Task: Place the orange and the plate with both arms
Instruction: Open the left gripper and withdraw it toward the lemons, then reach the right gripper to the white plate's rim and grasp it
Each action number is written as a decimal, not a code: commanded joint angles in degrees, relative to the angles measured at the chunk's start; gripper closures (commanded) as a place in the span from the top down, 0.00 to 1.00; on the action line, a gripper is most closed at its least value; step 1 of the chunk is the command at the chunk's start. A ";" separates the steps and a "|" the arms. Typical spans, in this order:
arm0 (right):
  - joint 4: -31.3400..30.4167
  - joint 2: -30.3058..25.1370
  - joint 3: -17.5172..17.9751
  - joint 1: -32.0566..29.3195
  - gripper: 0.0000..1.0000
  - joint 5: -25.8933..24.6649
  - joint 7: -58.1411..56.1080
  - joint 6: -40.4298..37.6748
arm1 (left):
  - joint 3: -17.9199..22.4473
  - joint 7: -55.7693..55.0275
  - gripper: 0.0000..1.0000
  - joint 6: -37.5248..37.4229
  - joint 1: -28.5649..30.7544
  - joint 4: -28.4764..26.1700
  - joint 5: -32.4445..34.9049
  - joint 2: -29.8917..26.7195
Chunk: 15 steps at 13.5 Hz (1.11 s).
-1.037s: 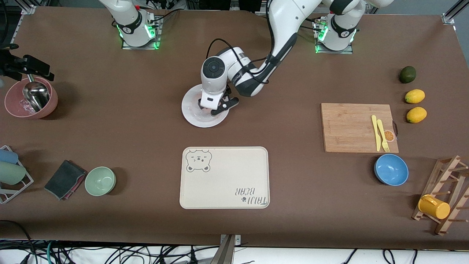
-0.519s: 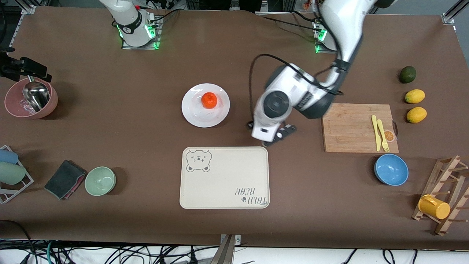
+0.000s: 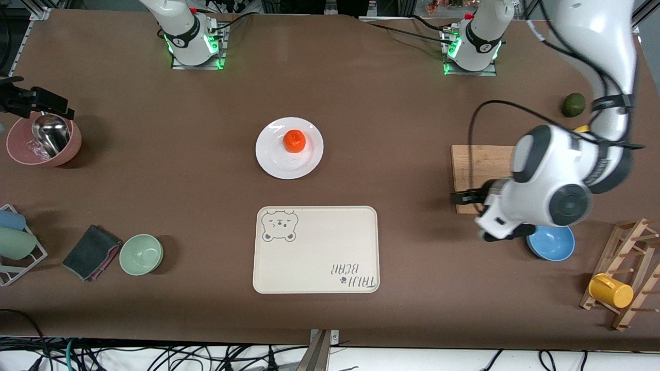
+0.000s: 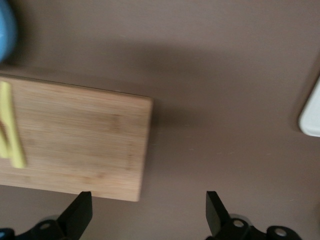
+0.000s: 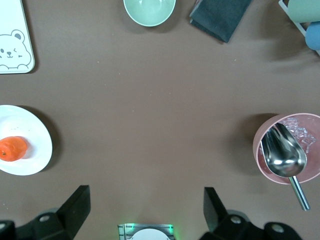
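Note:
The orange (image 3: 294, 140) sits on the white plate (image 3: 273, 159) in the middle of the table; both also show in the right wrist view, orange (image 5: 12, 148) on plate (image 5: 37, 150). My left gripper (image 3: 466, 198) is open and empty, up over the corner of the wooden cutting board (image 3: 479, 165), well away from the plate toward the left arm's end. In the left wrist view its fingers (image 4: 147, 202) straddle that board corner (image 4: 75, 140). My right gripper (image 3: 33, 99) is open and empty, high over the pink bowl (image 3: 15, 154); the right wrist view (image 5: 145, 200) shows its fingers apart.
The cream bear-print tray (image 3: 315, 250) lies nearer the front camera than the plate. A blue bowl (image 3: 554, 245), a lemon (image 3: 586, 161), a dark green fruit (image 3: 573, 104) and a rack with a yellow mug (image 3: 611, 291) lie at the left arm's end. A green bowl (image 3: 141, 254) and cloth (image 3: 90, 252) lie at the right arm's end.
My left gripper was down on the plate; it has let go of the orange there, lifted away and swung to the cutting board. The right arm has barely moved.

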 commanded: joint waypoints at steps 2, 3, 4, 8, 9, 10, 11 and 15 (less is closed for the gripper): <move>1.17 0.36 0.94 0.36 1.00 1.16 -0.86 -2.20 | -0.88 14.76 1.00 -2.78 5.54 -2.92 3.05 -6.80; 0.91 0.36 1.82 0.62 1.00 2.29 -2.52 -2.72 | 0.52 20.56 1.00 -2.96 5.20 -4.40 3.05 -9.51; 0.73 0.45 1.92 0.71 1.00 4.91 -3.23 -3.16 | 4.18 25.31 1.00 -2.96 4.24 -5.38 2.96 -11.46; -1.45 1.68 1.92 0.54 1.00 11.24 -5.51 -2.91 | 8.87 28.70 1.00 5.09 1.35 -17.30 2.08 -23.21; -4.86 1.59 1.83 0.36 1.00 14.66 -7.79 -1.25 | 9.14 29.40 1.00 7.39 0.99 -21.17 2.08 -26.91; -7.85 1.68 1.92 0.27 1.00 16.78 -8.33 0.85 | 9.23 29.40 1.00 7.67 0.29 -23.03 2.17 -29.29; -10.40 2.03 1.92 0.27 1.00 18.81 -9.64 2.35 | 9.23 29.40 1.00 7.67 -0.16 -24.18 2.17 -31.67; -19.73 7.37 1.48 -2.36 1.00 34.34 -20.78 7.82 | 9.23 29.40 1.00 5.31 -0.69 -26.22 2.08 -35.29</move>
